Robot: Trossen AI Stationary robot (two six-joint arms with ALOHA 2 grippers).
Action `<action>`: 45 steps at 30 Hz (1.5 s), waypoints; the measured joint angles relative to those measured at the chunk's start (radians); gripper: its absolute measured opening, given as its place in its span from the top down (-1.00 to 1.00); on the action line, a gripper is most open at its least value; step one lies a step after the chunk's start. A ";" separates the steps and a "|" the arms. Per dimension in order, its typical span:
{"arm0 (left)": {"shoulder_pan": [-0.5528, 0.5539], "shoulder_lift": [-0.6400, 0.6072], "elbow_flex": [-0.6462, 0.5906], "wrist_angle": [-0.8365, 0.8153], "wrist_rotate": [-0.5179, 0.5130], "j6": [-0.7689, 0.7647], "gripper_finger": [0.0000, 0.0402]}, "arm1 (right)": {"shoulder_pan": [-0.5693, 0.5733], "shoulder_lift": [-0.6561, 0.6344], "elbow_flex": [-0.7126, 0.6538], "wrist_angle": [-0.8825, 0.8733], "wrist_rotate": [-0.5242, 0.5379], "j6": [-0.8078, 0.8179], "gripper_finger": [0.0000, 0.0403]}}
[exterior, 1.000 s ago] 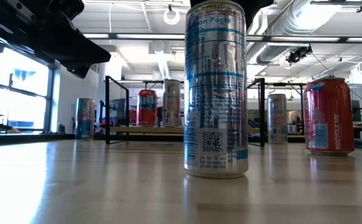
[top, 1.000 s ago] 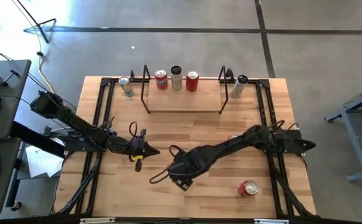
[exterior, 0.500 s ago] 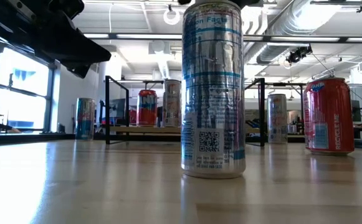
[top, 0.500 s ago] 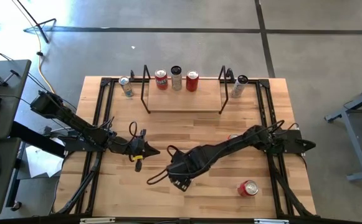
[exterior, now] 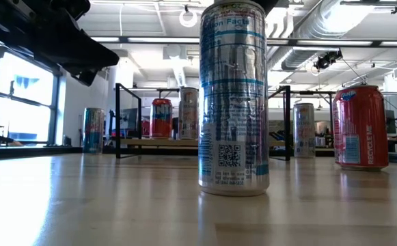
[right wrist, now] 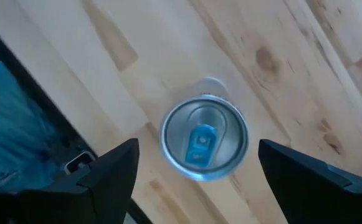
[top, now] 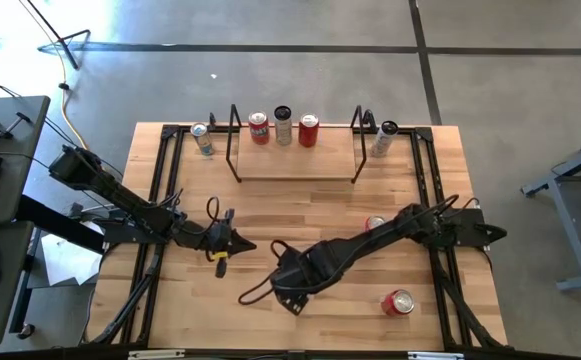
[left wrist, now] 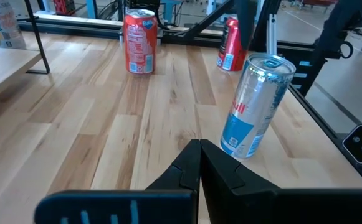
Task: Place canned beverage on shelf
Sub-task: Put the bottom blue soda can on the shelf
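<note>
One slim silver-and-blue can [exterior: 234,99] stands upright on the table [top: 300,215], its long axis vertical, near the front middle and well apart from the shelf [top: 295,160] at the far edge. My right gripper [right wrist: 196,168] hangs directly above it. From my right wrist I look straight down onto its lid and blue pull tab, and the can sits between my two fingers [right wrist: 115,171], which are spread wide and touch nothing. So the can lies straight below me, and I judge the coming move to be a plain descent along its axis until the fingers bracket the body, then a squeeze.

Three cans already stand in a row on the shelf [top: 283,127], with a gap left on the board to their right. Two more cans stand on the table outside the wire frames, one at each end.

My left gripper [top: 232,240] is shut with nothing in it and waits just beside the can on its left; the right arm is the one placed for the grasp.

Two red cans, one behind my right arm [top: 375,222] and one toward the front right [top: 398,302], stand clear of my path.
</note>
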 joint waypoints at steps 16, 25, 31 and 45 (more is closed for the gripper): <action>-0.043 0.000 0.000 0.000 -0.037 -0.002 1.00 | -0.004 0.074 0.000 -0.066 0.060 -0.183 -0.35; -0.043 0.000 0.000 0.000 -0.041 -0.002 1.00 | -0.053 0.071 0.002 -0.139 0.081 -0.743 -0.11; -0.043 0.000 0.000 -0.001 -0.041 -0.001 1.00 | -0.072 0.071 0.002 -0.141 0.117 -1.254 -0.14; -0.043 0.000 0.000 -0.001 -0.040 -0.002 1.00 | -0.085 0.070 0.002 -0.132 0.111 -1.167 -0.31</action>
